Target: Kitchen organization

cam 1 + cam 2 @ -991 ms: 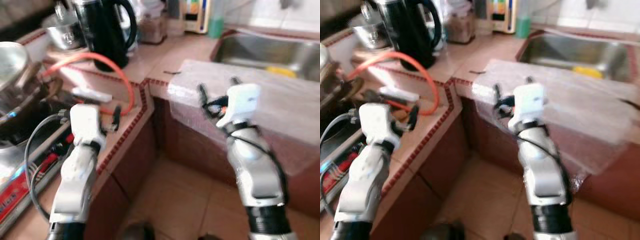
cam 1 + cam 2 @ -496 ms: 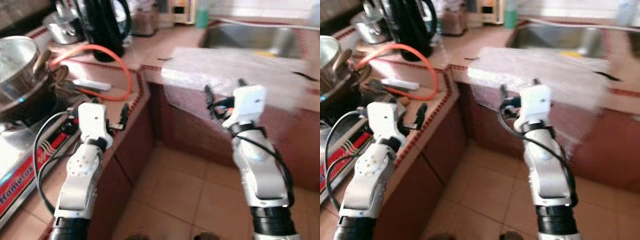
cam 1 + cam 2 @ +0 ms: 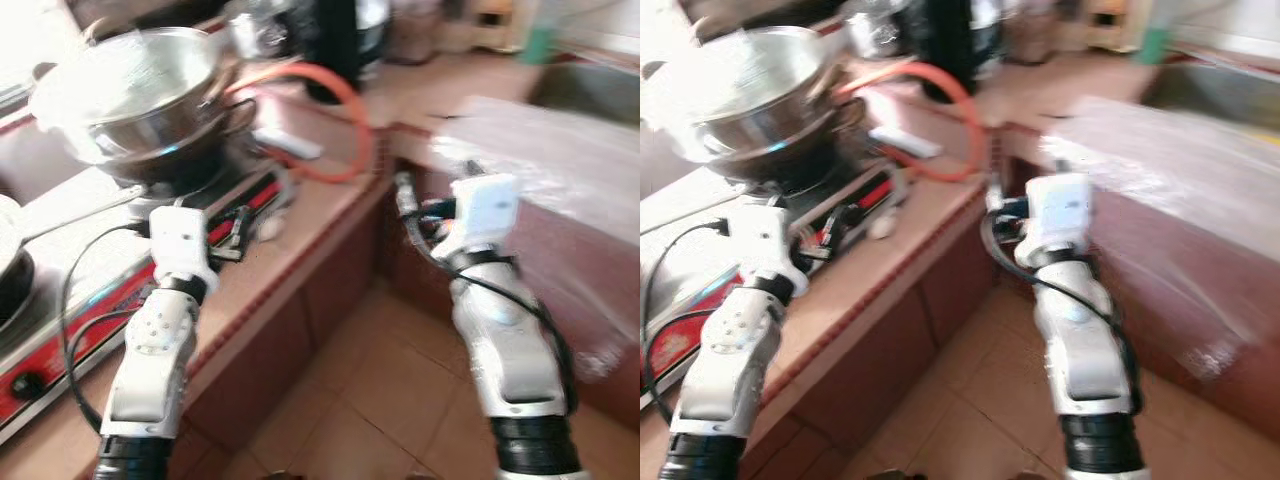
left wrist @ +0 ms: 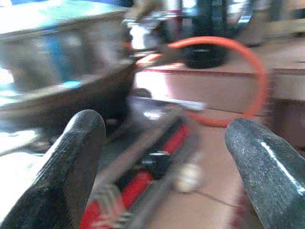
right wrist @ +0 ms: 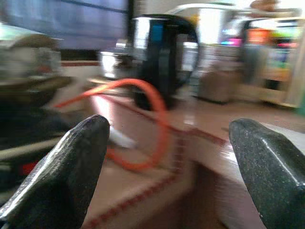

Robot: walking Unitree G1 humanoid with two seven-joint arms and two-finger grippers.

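Both arms reach forward, left tool [image 4: 162, 157] over the stove [image 3: 60, 330], right tool [image 5: 167, 157] beside the counter [image 3: 330, 200], both spread empty.

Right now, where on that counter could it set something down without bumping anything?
The bare tiled strip along the counter's front edge, between the stove and the corner, looks free. It gets crowded farther back around the steel pot, orange hose and black kettle.

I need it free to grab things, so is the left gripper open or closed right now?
Open. In the left wrist view the left gripper has its two black fingers spread wide apart with nothing between them.
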